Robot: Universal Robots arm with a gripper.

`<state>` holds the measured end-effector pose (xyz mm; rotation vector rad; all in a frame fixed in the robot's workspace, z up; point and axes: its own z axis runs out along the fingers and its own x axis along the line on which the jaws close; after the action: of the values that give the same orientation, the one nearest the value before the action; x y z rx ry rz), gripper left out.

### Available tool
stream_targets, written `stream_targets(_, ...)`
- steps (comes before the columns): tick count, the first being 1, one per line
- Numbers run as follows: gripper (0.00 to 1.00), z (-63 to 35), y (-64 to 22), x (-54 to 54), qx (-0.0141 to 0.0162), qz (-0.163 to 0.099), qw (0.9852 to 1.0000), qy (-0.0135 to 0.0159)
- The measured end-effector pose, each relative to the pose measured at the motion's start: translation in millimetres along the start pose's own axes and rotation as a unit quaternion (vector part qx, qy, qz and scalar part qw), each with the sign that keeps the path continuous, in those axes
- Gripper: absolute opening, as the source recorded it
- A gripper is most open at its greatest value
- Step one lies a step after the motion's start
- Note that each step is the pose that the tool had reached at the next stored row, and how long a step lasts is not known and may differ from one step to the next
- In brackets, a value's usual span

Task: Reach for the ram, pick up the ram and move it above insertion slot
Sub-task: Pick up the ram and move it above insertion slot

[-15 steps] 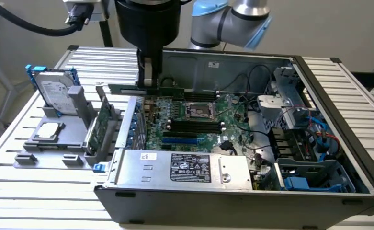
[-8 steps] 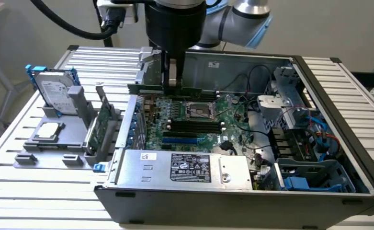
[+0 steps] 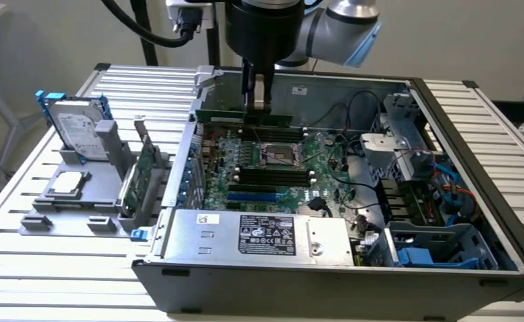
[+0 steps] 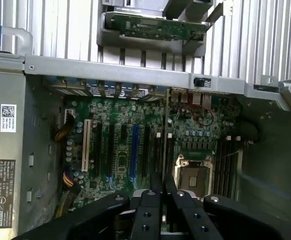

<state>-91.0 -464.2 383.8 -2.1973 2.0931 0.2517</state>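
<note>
Jaws: nearly closed, only a thin gap left. The gripper (image 3: 257,111) is clamped on the ram (image 3: 221,117), which sits crosswise between the fingers. More of the stick juts out on the exterior view's left of the jaws than on the right. In the wrist view the fingers (image 4: 148,210) stand close together around a thin dark edge, which I take to be the stick seen end-on.

Step, as I read it: reach and pickup done, carry in hand. The stick hangs level in the air, touching nothing but the fingers.

Below the jaws: the motherboard (image 3: 243,144), with the gripper over its far edge, near the case (image 3: 476,154) back wall. The CPU socket (image 3: 278,155) lies below and nearer the camera. The dark slots (image 3: 266,176) lie on both sides of the socket, one set just below the stick.

What the rest calls for, by my judgement: the stick's long edge kept parallel to the slot, the stick held level, and room kept from the cables (image 3: 355,107) off to the exterior view's right of the jaws.

Well apart, outside the case: the card (image 3: 136,176) and drive (image 3: 74,124) on their stand.
</note>
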Motion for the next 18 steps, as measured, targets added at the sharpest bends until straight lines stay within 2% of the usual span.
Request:
stream_targets(10, 0.14, 10.2, -17.6, -32.9, 0.0029, 0.000, 1.0000, 0.0004)
stream_targets(14, 0.14, 12.4, -25.0, -41.5, 0.0065, -0.001, 1.0000, 0.0008)
stream_targets(18, 0.14, 13.6, -33.6, -47.3, 0.0114, -0.002, 0.9999, 0.0019)
